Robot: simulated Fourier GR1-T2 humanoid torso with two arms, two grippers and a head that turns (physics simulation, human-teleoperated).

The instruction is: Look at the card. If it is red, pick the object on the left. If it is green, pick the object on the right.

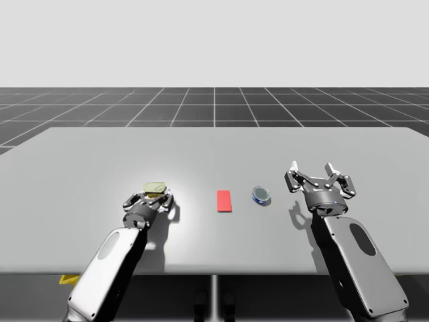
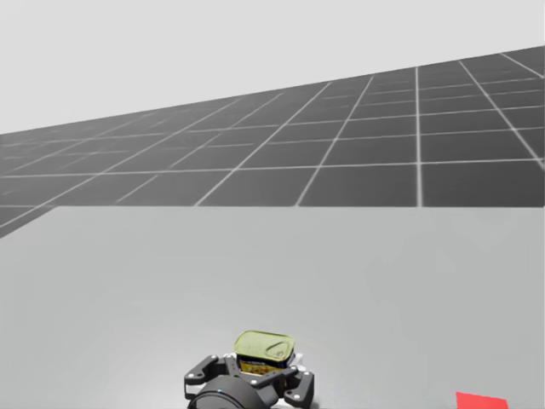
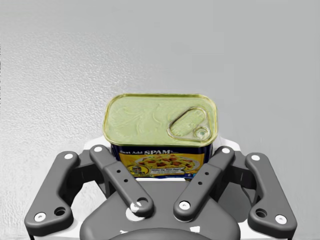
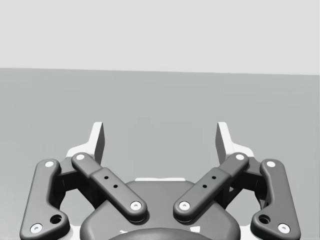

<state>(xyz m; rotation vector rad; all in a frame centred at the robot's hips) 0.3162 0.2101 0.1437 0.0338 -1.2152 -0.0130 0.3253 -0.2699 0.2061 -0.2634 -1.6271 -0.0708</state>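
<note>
**A:** What colour was the flat rectangular card (image 1: 224, 200)?

**B:** Red. It lay in the middle of the plain grey desk (image 1: 80, 168), nearer the front edge than the far one. So the rule pointed to the object on the left.

**A:** Which was?

**B:** The rectangular tin can with the olive-yellow lid and dark blue sides (image 3: 161, 135). It stood upright between the card and the desk's left edge. The small round blue can (image 1: 261, 196) sat just right of the card and wasn't wanted.

**A:** Did my left end effector (image 3: 161, 150) have the tin?

**B:** Clamped, I'd judge. Its fingers (image 3: 231, 146) were closed against the tin's body, one on either side. Gripping, then.

**A:** And my right end effector (image 4: 160, 142)?

**B:** Released, with nothing between its fingers. It hung over the desk's right half, apart from the blue can, presumably to keep out of the way.

**A:** What did the next move call for?

**B:** Keep the grip and lift straight. The flat sides should grip well.
</note>
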